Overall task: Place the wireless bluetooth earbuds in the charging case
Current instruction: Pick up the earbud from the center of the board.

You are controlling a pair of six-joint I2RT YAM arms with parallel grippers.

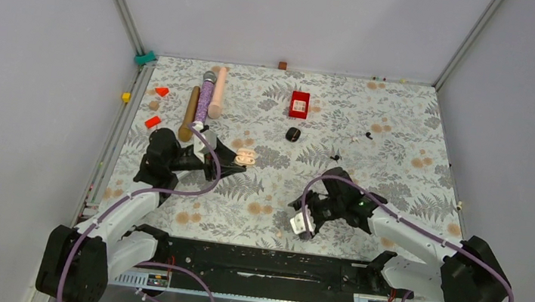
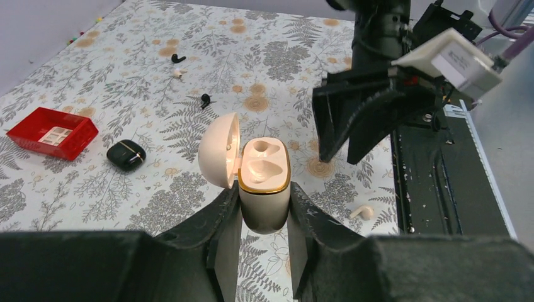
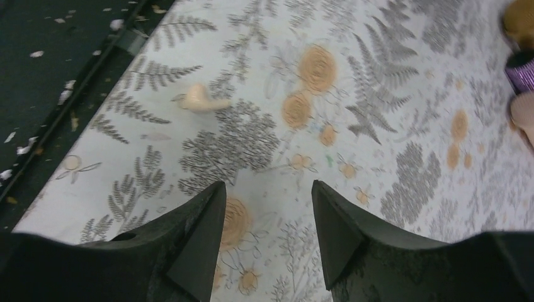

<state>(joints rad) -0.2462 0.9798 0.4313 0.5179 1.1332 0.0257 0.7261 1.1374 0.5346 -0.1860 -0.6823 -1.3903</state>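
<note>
In the left wrist view my left gripper (image 2: pixel 264 195) is shut on the beige charging case (image 2: pixel 265 189). The case stands upright with its lid (image 2: pixel 218 151) swung open to the left, and both sockets are empty. One whitish earbud (image 2: pixel 362 212) lies on the cloth just right of the case; in the right wrist view this earbud (image 3: pixel 200 99) sits ahead and left of my right gripper (image 3: pixel 267 195). That gripper is open with nothing between its fingers and hovers over the cloth (image 1: pixel 300 206). Two black earbuds (image 2: pixel 204 99) (image 2: pixel 177 58) and another whitish earbud (image 2: pixel 178 72) lie farther off.
A shut black case (image 1: pixel 293 134) and a red tray (image 1: pixel 299 104) lie mid-table. A brown tube (image 1: pixel 189 113), a purple-handled tool (image 1: pixel 204 98) and a pink tube (image 1: pixel 218 92) lie at the back left beside small red and orange blocks (image 1: pixel 152 121). A black rail (image 1: pixel 267 261) runs along the near edge.
</note>
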